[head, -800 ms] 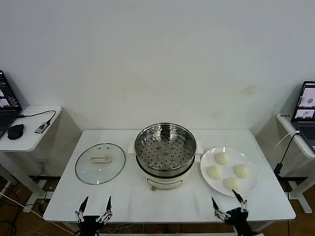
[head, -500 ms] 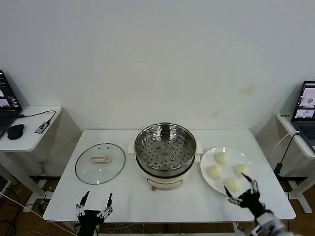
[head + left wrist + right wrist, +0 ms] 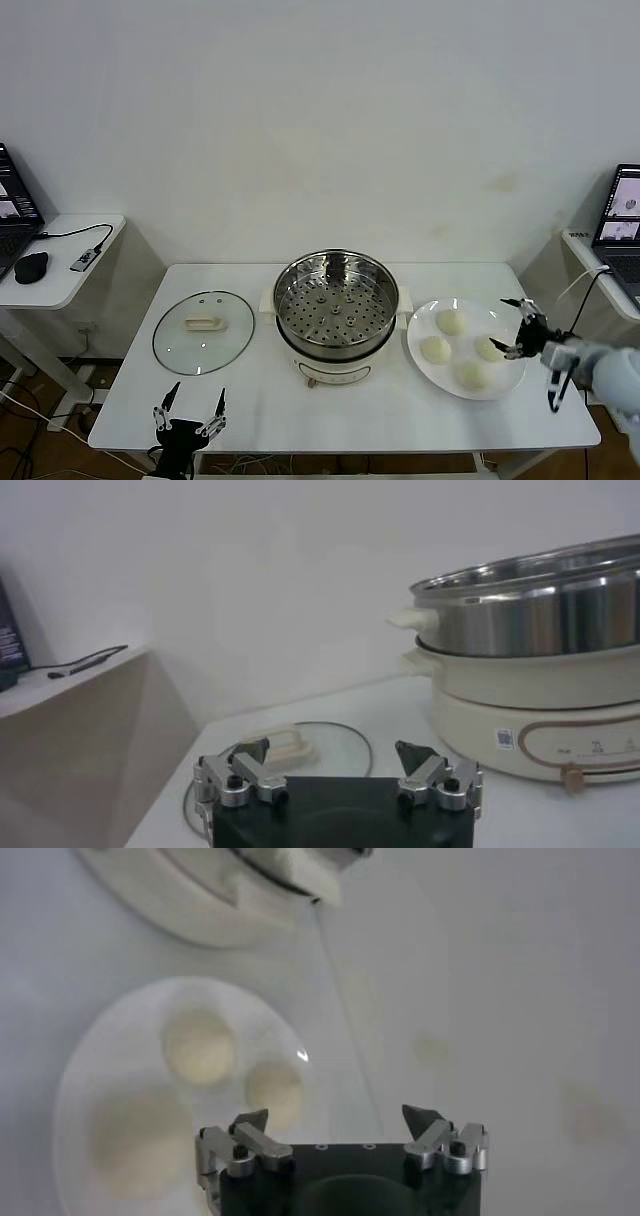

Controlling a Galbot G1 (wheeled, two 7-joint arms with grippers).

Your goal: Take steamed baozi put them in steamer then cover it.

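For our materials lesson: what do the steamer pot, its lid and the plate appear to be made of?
Steamer: polished stainless steel, mirror-bright, perforated tray inside; its base looks like glossy cream plastic.
Lid: clear glass, since the table shows through it, with a metal rim and a cream handle.
Plate: smooth and white, probably ceramic or plastic.

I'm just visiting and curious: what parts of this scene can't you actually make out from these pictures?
- Head view: the laptop and the second laptop are cut off by the edges.
- Right wrist view: only three buns show; the right gripper body and the edge hide the rest of the plate.
- Left wrist view: the steamer inside is hidden by its wall.
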